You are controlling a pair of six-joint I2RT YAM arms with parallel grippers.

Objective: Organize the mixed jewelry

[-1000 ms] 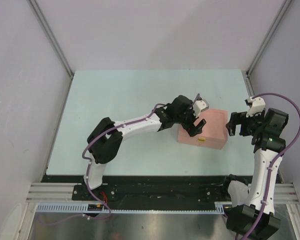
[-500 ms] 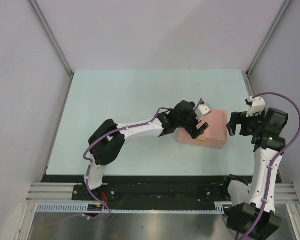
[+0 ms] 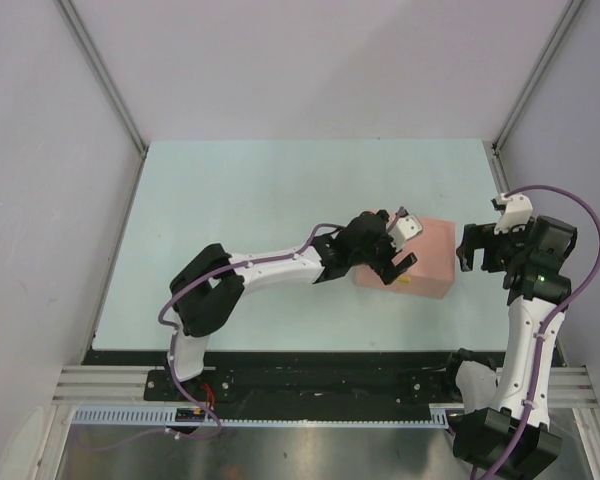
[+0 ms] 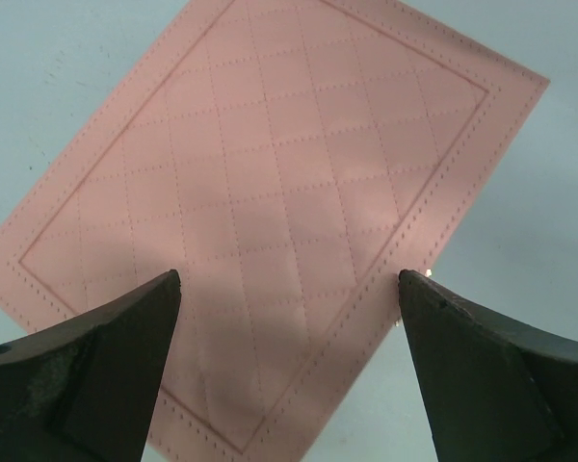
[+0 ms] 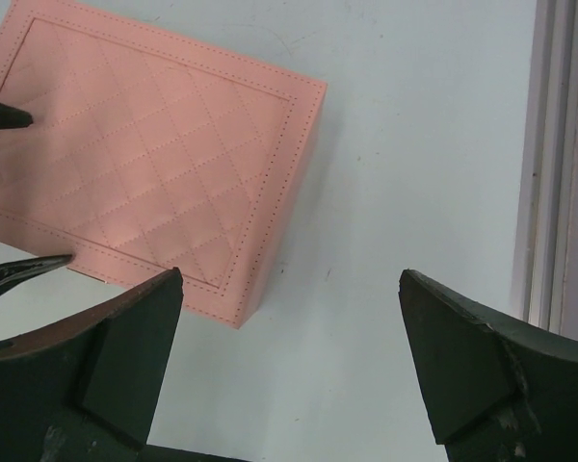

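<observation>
Poised over shut pink box (image 3: 432, 262) at right of worktop (image 3: 230, 200): left tool (image 4: 289, 289), fingers wide apart; right tool (image 5: 289, 289) likewise spread, just right of it. No jewelry in sight. Best to catch near-edge clasp (image 3: 405, 281) squarely and lift gently.

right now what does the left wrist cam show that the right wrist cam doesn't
Only left wrist: the lid of the pink box close up, framed by the open left gripper. Only right wrist: the box's side wall, the metal rail, the open right gripper over the table. Both: the quilted lid and the left fingertips.
</observation>
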